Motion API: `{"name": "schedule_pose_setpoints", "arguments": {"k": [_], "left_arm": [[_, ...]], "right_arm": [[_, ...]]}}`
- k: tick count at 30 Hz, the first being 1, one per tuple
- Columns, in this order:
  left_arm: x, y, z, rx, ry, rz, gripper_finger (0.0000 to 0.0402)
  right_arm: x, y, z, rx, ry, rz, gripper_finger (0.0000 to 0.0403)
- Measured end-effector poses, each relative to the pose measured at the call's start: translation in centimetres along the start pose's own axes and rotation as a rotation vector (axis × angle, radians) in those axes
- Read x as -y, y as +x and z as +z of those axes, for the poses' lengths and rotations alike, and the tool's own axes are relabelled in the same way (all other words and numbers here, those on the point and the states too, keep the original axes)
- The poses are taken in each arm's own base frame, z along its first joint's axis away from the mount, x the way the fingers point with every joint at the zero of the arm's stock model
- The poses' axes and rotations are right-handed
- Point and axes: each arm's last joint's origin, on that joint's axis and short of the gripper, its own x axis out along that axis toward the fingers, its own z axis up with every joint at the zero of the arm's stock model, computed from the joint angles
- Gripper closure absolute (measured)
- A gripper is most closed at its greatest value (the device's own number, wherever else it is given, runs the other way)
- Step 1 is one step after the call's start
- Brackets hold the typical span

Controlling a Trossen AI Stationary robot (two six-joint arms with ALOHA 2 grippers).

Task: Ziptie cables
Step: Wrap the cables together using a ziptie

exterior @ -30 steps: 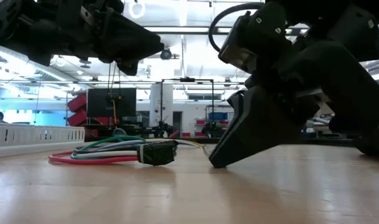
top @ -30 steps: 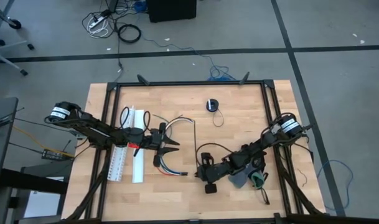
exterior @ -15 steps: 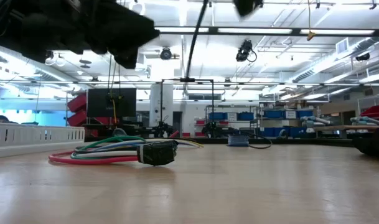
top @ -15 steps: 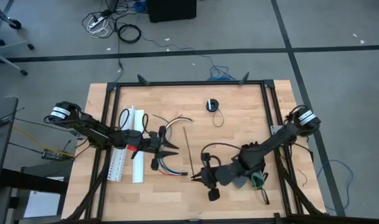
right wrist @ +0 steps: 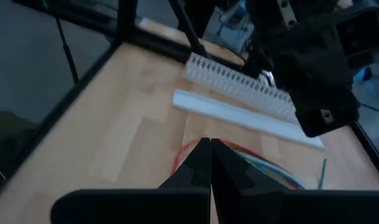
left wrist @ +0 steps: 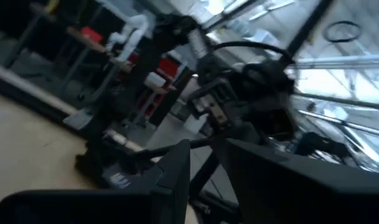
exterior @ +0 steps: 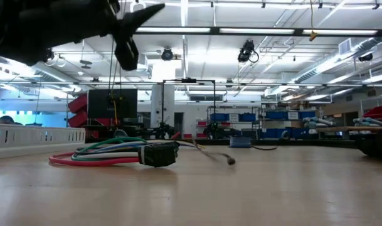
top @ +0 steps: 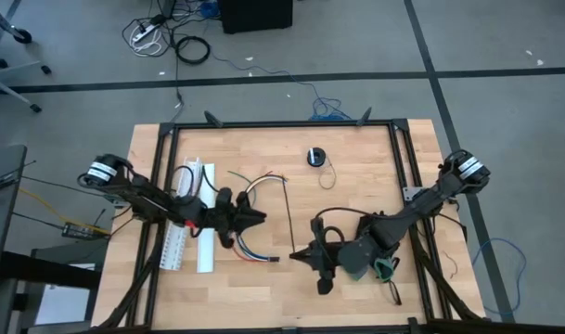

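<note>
Jaws of the right gripper point(top: 299, 252) are pressing together, hanging high over the bench point(top: 356, 167). One ziptie point(top: 288, 218) is running straight away from their tips, its near end on the wood well below them. That end is not pinched between them. The left gripper point(top: 254, 218) is hovering well apart from the right one, and I cannot tell whether its jaws are apart or together. The cables point(top: 250, 250) are lying loose on the wood just beneath and beside the left jaws, curling round toward the ziptie.

To my eye the ziptie is looking very light, springy and slick, so it is likely to be twisting or skating off unless it is being taken close to one end, flat side against the pads. The cables are looking soft and floppy, fanning apart at their free ends. The gathered middle of the bundle is seeming the better place to be taking hold.
</note>
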Motion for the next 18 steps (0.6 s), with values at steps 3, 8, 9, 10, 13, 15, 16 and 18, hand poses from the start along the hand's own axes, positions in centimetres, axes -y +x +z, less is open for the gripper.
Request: {"name": "schedule_pose_setpoints", "arguments": {"k": [3, 8, 9, 10, 13, 15, 16, 18], "left_arm": [[-0.5, 0.1, -0.2, -0.024, 0.026, 0.025, 0.031], [-0.2, 0.0, -0.4, -0.035, 0.245, -0.024, 0.031], [-0.1, 0.1, -0.3, -0.036, 0.278, -0.039, 0.031], [-0.1, 0.1, -0.4, -0.038, 0.301, -0.045, 0.031], [-0.1, 0.1, -0.4, -0.039, 0.319, -0.049, 0.031], [-0.1, 0.1, -0.4, -0.042, 0.316, -0.049, 0.031], [-0.1, 0.1, -0.4, -0.043, 0.31, -0.048, 0.031], [-0.1, 0.1, -0.4, -0.045, 0.3, -0.048, 0.031]], "right_arm": [[-0.3, 0.4, -0.7, -0.048, -0.004, 0.0, 0.04], [0.1, 1.4, -3.5, -0.248, 0.067, 0.019, 0.0402], [0.3, 2.0, -4.2, -0.287, 0.091, 0.018, 0.0402], [0.5, 2.5, -4.8, -0.315, 0.129, 0.007, 0.0401], [1.5, 4.2, -6.0, -0.349, 0.358, -0.069, 0.0389], [2.2, 5.2, -6.9, -0.369, 0.51, -0.135, 0.0374], [2.5, 5.6, -7.4, -0.379, 0.558, -0.172, 0.0365], [3.0, 6.4, -8.1, -0.389, 0.642, -0.221, 0.0345]]}}
